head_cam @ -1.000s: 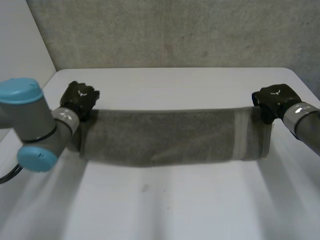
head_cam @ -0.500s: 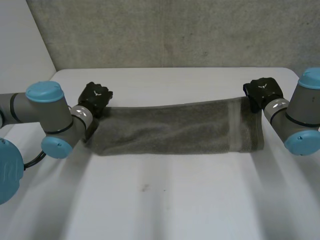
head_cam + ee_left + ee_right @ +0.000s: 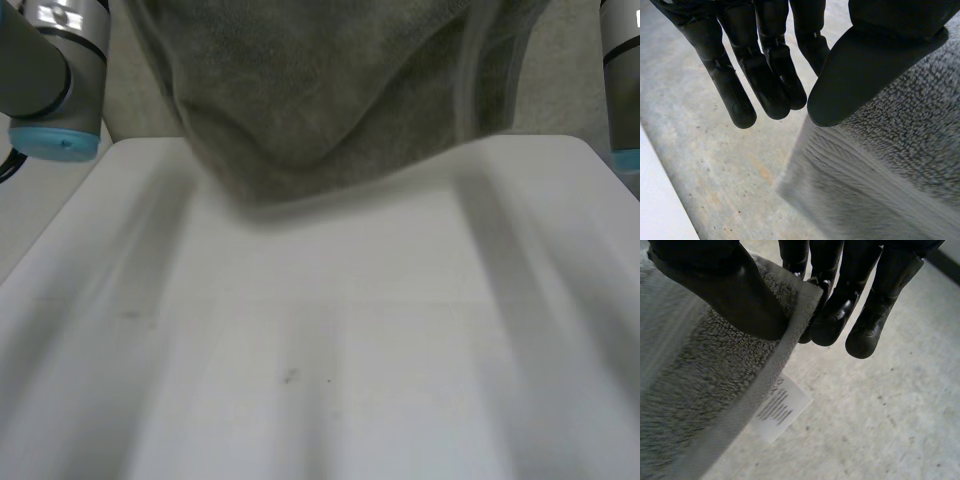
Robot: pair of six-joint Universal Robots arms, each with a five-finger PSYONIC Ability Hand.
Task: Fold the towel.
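Hanging above the white table (image 3: 300, 350), the grey terry towel (image 3: 320, 90) sags mid-span; black left hand (image 3: 875, 60) and black right hand (image 3: 715, 285) each pinch an end, thumb against fingers.

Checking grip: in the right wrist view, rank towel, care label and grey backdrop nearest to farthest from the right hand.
1. towel: pinched at its hem by the right hand.
2. care label: beyond the hand.
3. grey backdrop: behind everything.
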